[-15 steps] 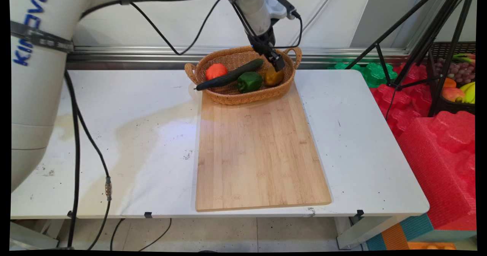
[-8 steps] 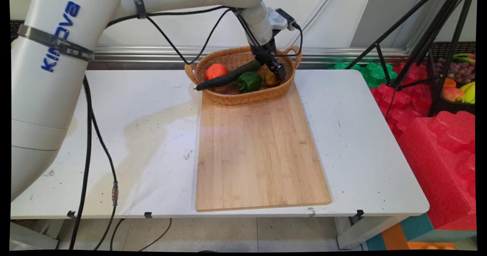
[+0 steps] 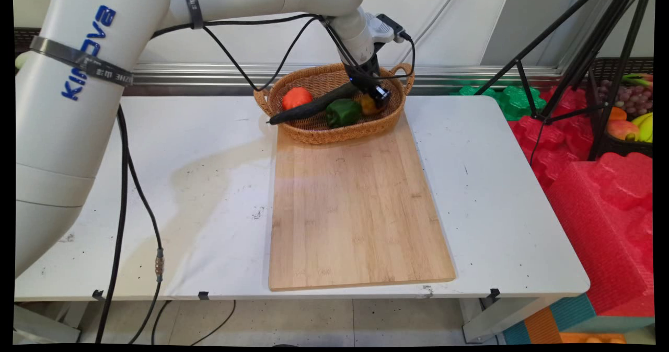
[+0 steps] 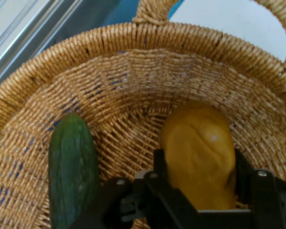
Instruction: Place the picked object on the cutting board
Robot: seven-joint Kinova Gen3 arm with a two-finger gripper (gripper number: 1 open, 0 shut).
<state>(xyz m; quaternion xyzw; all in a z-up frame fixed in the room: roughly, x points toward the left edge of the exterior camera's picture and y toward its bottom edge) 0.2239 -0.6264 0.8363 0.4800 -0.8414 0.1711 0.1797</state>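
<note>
Jaws of the gripper (image 3: 380, 93) stood apart on either side of the yellow pepper (image 4: 199, 155), one finger at each flank; whether they were pressing it I could not tell. From where I stood, the wicker basket (image 3: 313, 131) sat in the upper middle of the frame, at the far end of the wooden cutting board (image 3: 355, 205). Reading its contents from left to right: an orange-red tomato (image 3: 296, 97) at the left end, then a long dark cucumber (image 3: 308, 109) lying slantwise with its tip poking out over the left rim, then a green bell pepper (image 3: 342, 112) just below the cucumber, and last the yellow pepper under the gripper at the right end. In the hand view the cucumber lay at lower left, apart from the yellow pepper, with bare weave between them.
</note>
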